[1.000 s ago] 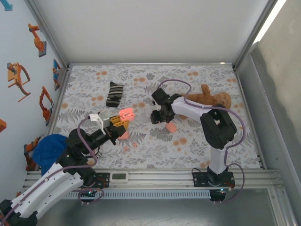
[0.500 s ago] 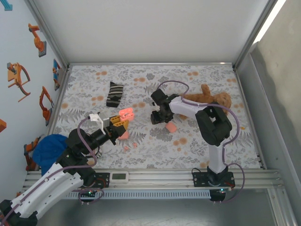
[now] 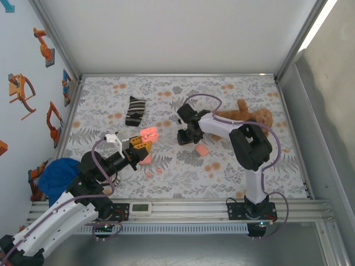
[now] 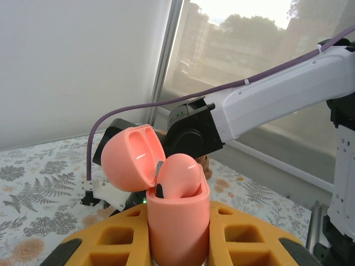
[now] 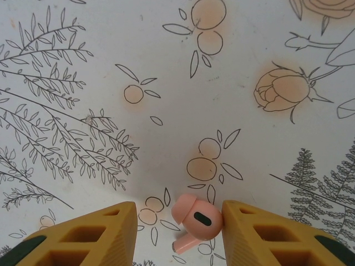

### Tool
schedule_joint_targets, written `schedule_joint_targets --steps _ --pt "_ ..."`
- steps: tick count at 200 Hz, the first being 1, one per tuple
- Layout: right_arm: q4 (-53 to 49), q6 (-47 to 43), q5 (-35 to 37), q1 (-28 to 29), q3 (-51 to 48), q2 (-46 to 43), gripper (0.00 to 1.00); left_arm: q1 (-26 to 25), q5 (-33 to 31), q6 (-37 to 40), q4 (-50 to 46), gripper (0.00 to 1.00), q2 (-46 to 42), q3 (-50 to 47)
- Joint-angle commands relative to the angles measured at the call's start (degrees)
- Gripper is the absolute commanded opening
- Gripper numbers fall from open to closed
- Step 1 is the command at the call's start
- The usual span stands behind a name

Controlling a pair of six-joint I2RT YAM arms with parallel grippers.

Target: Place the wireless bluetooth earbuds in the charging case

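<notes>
Left gripper (image 4: 178,246): shut hard on the charging case (image 4: 178,221), its yellow fingers (image 4: 111,244) pinching the lower body. The case stands upright, raised above the floral cloth (image 3: 233,166) toward its left edge, probably to present the mouth to the other arm.
Case lid (image 4: 132,158): swung back on its hinge, clear of the mouth. A rounded pink shape sits in the well; it looks like an earbud already seated, though I cannot be sure.
Right gripper (image 5: 177,221): low over the middle of the cloth, jaws part-way apart and straddling an earbud (image 5: 197,217). One finger touches it and the other stands off with a gap, so nothing is clamped yet.
Earbud: lying on its side on the cloth, stem toward the camera.
Other earbuds: one (image 3: 148,174) and a second (image 3: 158,170) lie loose toward the near edge, left of centre.
Second case (image 3: 202,149): shut, on the cloth just beside the right gripper, on its near-edge side.
Step, as I judge it: closing on the earbud, before carrying it to the held case.
Risk: the off-centre contact may shove or spin the small, smooth earbud — it could squirt out as the jaws meet.
</notes>
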Motion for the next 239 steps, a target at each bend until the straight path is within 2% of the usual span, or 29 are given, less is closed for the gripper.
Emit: schedule_joint_targets --steps 1,57,76,239 --pt "-0.29 -0.8 -0.32 -0.31 1.21 1.35 0.42 -0.25 -0.18 0.82 0.37 0.0 -0.91 -0.44" --pt "-0.29 -0.98 -0.71 -0.28 1.09 2.4 0.36 -0.23 -0.49 0.64 -0.43 0.0 -2.01 -0.7" --pt "-0.23 -1.3 -0.99 -0.3 1.08 2.68 0.29 -0.22 -0.68 0.61 -0.62 0.0 -2.33 -0.79" --pt "-0.83 -3.38 -0.47 -0.22 0.52 1.26 0.18 -0.27 -0.85 0.64 -0.35 0.0 -2.4 -0.96"
